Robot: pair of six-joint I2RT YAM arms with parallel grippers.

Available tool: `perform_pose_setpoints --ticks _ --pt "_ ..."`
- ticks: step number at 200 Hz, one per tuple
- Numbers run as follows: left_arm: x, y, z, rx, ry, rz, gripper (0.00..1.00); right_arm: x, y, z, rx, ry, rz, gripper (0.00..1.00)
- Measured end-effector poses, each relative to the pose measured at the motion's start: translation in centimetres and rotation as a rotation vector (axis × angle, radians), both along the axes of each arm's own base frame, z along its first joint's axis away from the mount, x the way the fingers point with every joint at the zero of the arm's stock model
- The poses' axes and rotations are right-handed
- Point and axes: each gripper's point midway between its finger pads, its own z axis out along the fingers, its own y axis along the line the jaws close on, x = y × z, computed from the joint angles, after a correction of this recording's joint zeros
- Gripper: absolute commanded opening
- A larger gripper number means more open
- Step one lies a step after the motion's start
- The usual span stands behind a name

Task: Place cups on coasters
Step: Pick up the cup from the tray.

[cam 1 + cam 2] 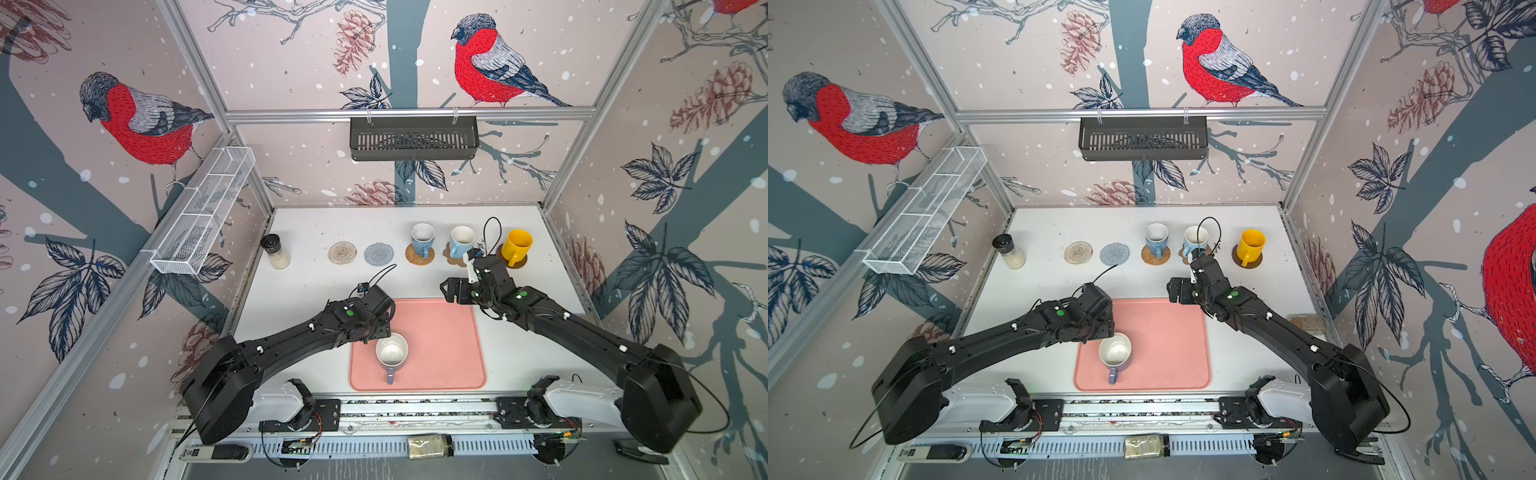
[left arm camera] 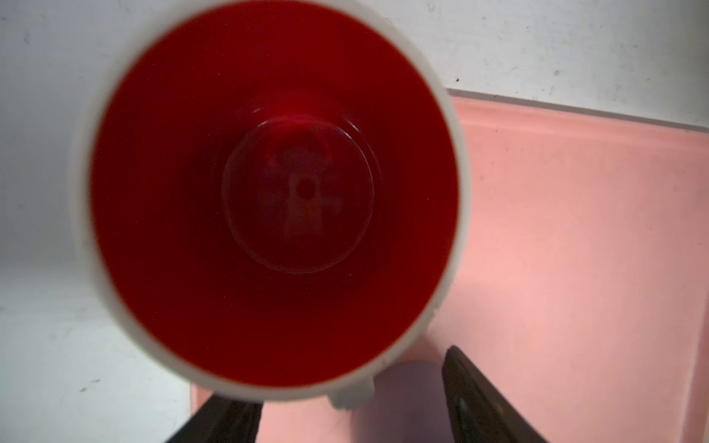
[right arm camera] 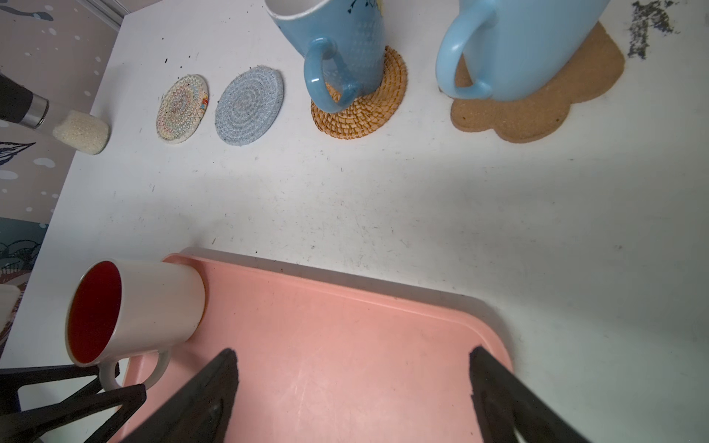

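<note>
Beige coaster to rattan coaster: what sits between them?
Only the grey-blue coaster, with nothing on it; this shows in both top views and the right wrist view.

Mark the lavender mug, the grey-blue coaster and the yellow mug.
lavender mug [image 1: 392, 353]: in a top view, on its white inside.
grey-blue coaster [image 1: 379, 254]: in a top view, on its woven centre.
yellow mug [image 1: 516, 252]: in a top view, on its outer wall.
</note>
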Motion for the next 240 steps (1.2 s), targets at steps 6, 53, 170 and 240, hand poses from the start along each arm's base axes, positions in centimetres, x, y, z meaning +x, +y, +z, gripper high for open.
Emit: perform_pose_setpoints --ticks 6,53,170,240 --pt "0.0 0.0 -0.2 0.005 0.002 0.002 0.70 -0.1 0.1 -0.1 0.003 0.003 0.004 0.94" --pt "0.9 0.2 -0.6 0.055 -0.008 0.022 0.63 -0.2 0.3 -0.4 0.008 0.011 0.013 0.94" --pt "2.4 1.5 -1.2 0.100 -0.009 0.030 0.26 0.0 0.4 -1.1 -0.006 0.030 0.012 0.94" --pt "2.5 1.5 -0.8 0.096 -0.017 0.019 0.01 0.1 0.4 -1.2 -0.009 0.033 0.011 0.94"
